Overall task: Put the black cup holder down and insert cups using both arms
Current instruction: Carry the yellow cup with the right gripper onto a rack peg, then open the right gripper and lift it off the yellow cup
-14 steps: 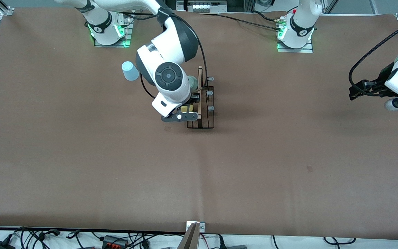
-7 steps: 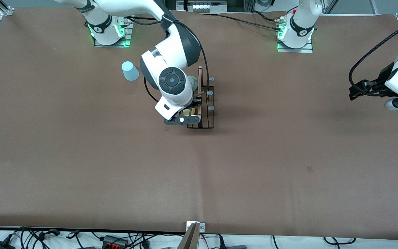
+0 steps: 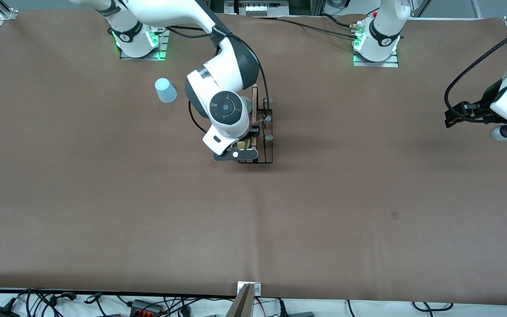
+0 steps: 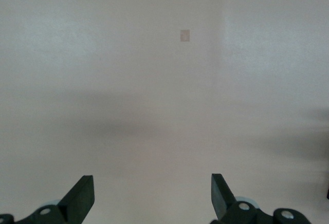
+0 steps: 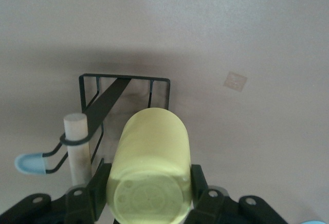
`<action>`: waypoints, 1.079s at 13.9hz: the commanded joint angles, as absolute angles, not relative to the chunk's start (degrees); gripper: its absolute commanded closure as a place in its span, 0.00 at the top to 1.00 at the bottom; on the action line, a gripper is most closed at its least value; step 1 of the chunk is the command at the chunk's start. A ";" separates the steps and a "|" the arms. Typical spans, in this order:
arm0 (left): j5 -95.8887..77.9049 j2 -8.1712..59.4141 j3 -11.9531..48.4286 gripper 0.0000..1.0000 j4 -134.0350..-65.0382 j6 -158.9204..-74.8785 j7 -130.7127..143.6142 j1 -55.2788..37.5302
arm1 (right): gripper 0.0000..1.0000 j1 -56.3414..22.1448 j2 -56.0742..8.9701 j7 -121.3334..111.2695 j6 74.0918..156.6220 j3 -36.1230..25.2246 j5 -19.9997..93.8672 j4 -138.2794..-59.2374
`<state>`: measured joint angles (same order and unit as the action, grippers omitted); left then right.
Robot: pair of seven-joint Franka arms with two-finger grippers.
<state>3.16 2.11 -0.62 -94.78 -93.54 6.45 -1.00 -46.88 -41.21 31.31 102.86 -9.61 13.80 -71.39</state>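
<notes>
The black cup holder (image 3: 263, 159) stands mid-table with its wooden rod handle (image 3: 254, 115) lying level along its top. My right gripper (image 3: 237, 149) is shut on the yellow cup (image 3: 241, 144) and holds it upside down over the holder's end nearest the front camera. In the right wrist view the yellow cup (image 5: 149, 165) sits between the fingers of that gripper (image 5: 149, 196), above the wire base (image 5: 123, 78), beside the rod (image 5: 77, 147) and a pale peg tip (image 5: 27, 163). A mint cup (image 3: 247, 104) shows partly under the right arm. The light blue cup (image 3: 165, 90) stands upside down toward the right arm's base. My left gripper (image 3: 455, 115) waits open and empty; it also shows in the left wrist view (image 4: 151, 198).
Small tape patches mark the brown table (image 3: 394, 215), and one shows in the left wrist view (image 4: 185, 35). Both arm bases (image 3: 141, 42) stand along the edge farthest from the front camera. Cables lie past the edge nearest that camera.
My right gripper has moved with the yellow cup a little toward the holder and toward the front camera. The left arm has not moved.
</notes>
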 commanded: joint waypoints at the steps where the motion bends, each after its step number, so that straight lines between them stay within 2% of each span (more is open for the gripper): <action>1: 1.58 0.97 -0.97 1.00 -95.71 -93.96 6.24 -0.97 | 1.00 -47.28 -41.48 31.64 104.41 -9.93 14.50 -72.24; 4: 1.58 0.97 -0.97 1.00 -95.80 -93.96 6.15 -0.97 | 1.00 -47.11 -40.87 32.43 103.89 -10.19 14.33 -71.90; 7: 1.58 0.97 -0.97 1.00 -95.80 -93.96 6.24 -0.97 | 1.00 -46.41 -37.37 32.17 103.54 -11.42 13.89 -71.81; 15: 1.58 0.97 -0.97 1.00 -95.71 -93.96 6.24 -0.97 | 1.00 -46.41 -28.66 26.56 97.48 -27.05 13.80 -71.54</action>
<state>3.16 2.11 -0.64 -94.79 -93.54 6.45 -0.99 -46.22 -30.65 28.93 99.27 -24.04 13.69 -70.72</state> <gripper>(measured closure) 0.000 0.000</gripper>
